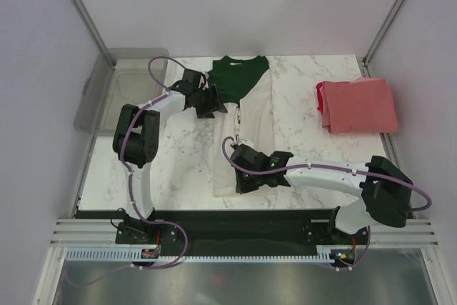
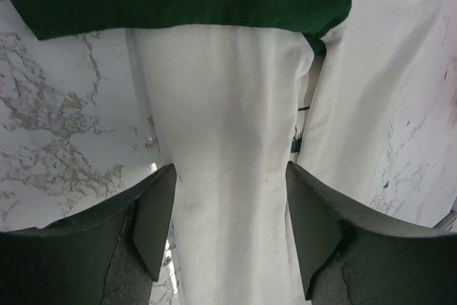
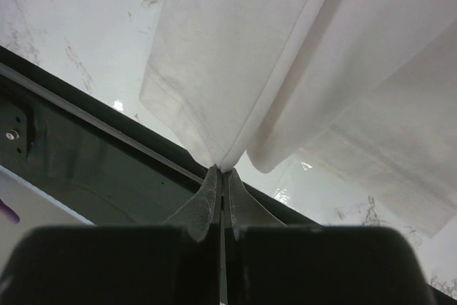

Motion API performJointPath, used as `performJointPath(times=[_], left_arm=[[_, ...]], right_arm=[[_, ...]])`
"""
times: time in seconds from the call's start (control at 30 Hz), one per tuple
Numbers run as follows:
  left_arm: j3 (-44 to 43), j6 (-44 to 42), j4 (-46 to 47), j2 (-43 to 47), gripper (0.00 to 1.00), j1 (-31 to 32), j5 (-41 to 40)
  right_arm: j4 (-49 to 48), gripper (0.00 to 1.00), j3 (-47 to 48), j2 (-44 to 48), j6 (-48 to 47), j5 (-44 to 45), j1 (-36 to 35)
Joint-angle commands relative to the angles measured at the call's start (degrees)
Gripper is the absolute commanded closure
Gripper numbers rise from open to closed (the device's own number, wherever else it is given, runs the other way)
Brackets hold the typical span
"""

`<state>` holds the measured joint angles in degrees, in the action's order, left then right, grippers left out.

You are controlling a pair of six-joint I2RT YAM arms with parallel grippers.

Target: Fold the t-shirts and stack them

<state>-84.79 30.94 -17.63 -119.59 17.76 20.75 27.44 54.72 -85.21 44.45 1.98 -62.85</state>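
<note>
White marble-patterned bench [image 1: 296, 116] under soft even light; pale walls [image 1: 243, 5] all round; metal frame posts [image 1: 78, 6] at eleven and one o'clock.

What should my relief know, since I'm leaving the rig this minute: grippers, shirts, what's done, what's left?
Right gripper: shut on the near hem of the cream-white shirt.
Left gripper: open over the same shirt's far part, just below the green top; holding nothing.
Cream-white shirt: mid-table, folded lengthwise into a narrow strip.
Coral-red shirt: far right, apart, looks folded.
Done: red shirt's fold, cream shirt's side folds.
Left: fold the cream shirt crosswise, then stack the two.
</note>
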Motion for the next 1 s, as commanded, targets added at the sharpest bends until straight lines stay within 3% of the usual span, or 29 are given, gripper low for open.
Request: performJointPath(times=[0.0,0.3,0.4,0.43,0.53,0.73,0.97], left_arm=[[-2.74,-2.46,-0.04,-1.52,0.3,0.26,-1.33],[-3.62,-2.81,-1.18,-1.88,0.3,0.26,-2.21],[-3.28,-3.08,-1.36,-0.91,0.29,0.26,-2.12],[-3.01,-3.16,-1.44,-0.3,0.29,0.26,-2.03],[-0.91,-3.08,-1.27,3.65,0.26,0.43,-2.47],[7.79,-2.55,-1.27,14.54,0.21,1.92,-5.98],[22.64,0.26,-1.27,33.51,0.14,3.77,-8.8]], right_arm=[[0.25,1.0,-3.64,1.54,2.05,0.22,-0.96],[-4.76,0.97,-7.69,-1.97,3.45,-0.4,-2.19],[-4.68,0.81,-7.61,-2.42,3.28,0.3,-2.19],[-4.59,0.69,-7.52,-2.24,3.28,0.22,-2.1],[-3.89,0.6,-7.0,0.04,3.1,1.09,-2.19],[1.21,0.59,-4.53,5.48,2.05,3.03,-1.93],[4.02,0.62,-7.51,13.31,-0.32,1.98,2.54]])
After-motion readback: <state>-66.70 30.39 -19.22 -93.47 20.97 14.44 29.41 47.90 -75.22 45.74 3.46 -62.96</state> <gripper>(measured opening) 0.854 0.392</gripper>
